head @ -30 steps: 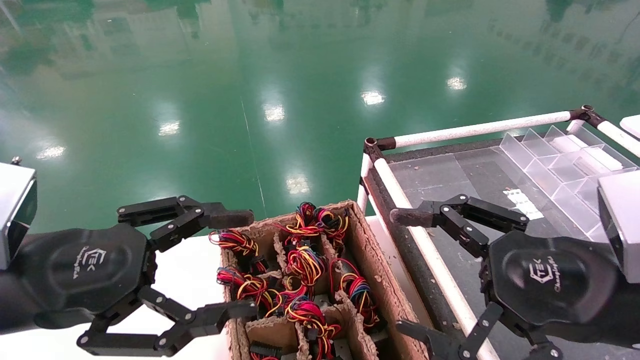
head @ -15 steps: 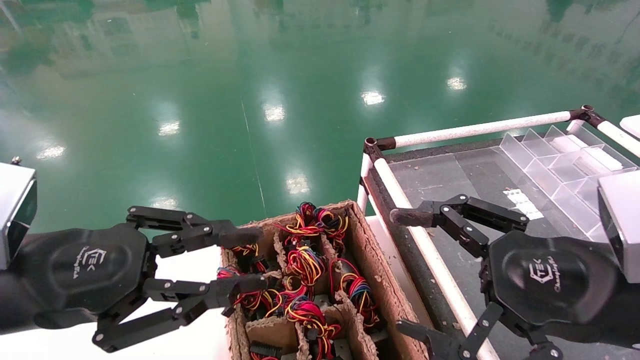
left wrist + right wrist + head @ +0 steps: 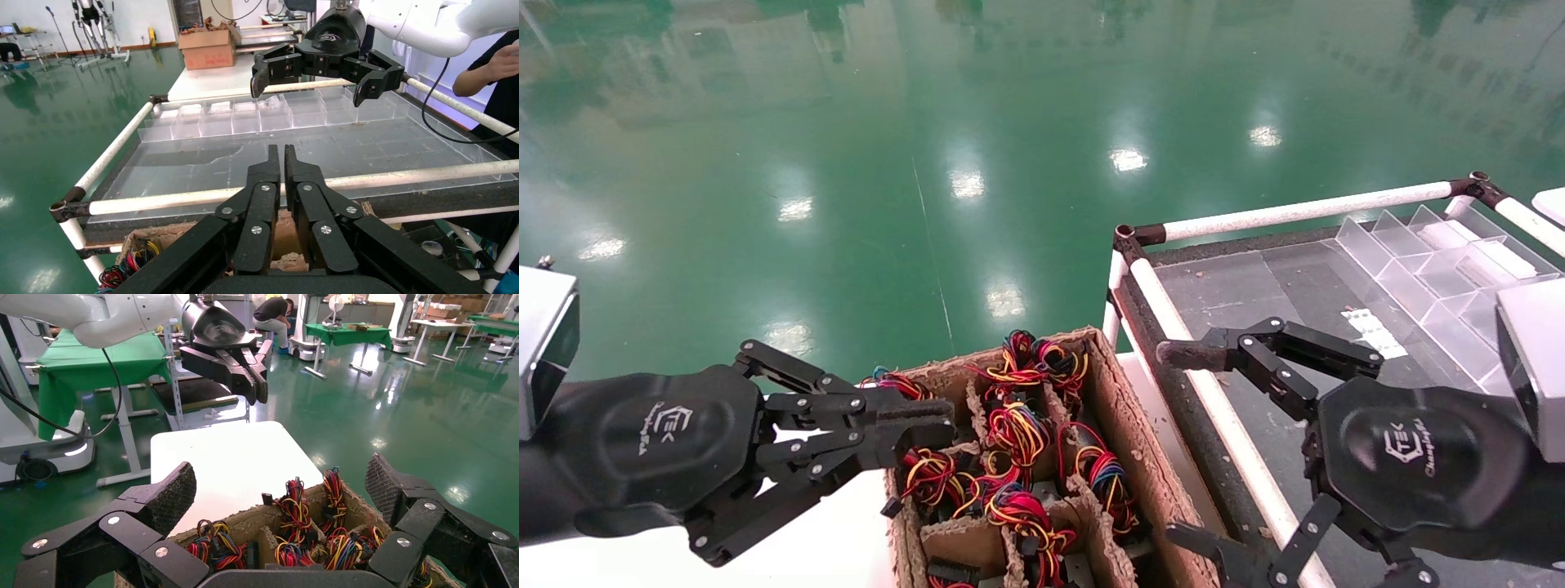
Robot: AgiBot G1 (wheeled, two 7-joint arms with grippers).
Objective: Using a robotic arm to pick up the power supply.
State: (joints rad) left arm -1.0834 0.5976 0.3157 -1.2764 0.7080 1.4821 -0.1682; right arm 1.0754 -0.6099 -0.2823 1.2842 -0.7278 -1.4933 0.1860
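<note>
Several power supplies stand in the compartments of a cardboard box. Their red, yellow, blue and black wire bunches show; the grey bodies are partly hidden. My left gripper hangs at the box's left edge, shut, with nothing between its fingertips. The right wrist view shows that left gripper well above the white table, empty. My right gripper is open beside the box's right side, over the rack's rail. Its pads frame the wire bunches from a distance.
The box sits on a white table. To the right is a rack of white pipes with a grey top and clear plastic divider trays. Green floor lies beyond. A person's arm shows behind the rack.
My left gripper's fingers have closed from wide open to shut, with no wires caught between them. The right arm has not moved.
</note>
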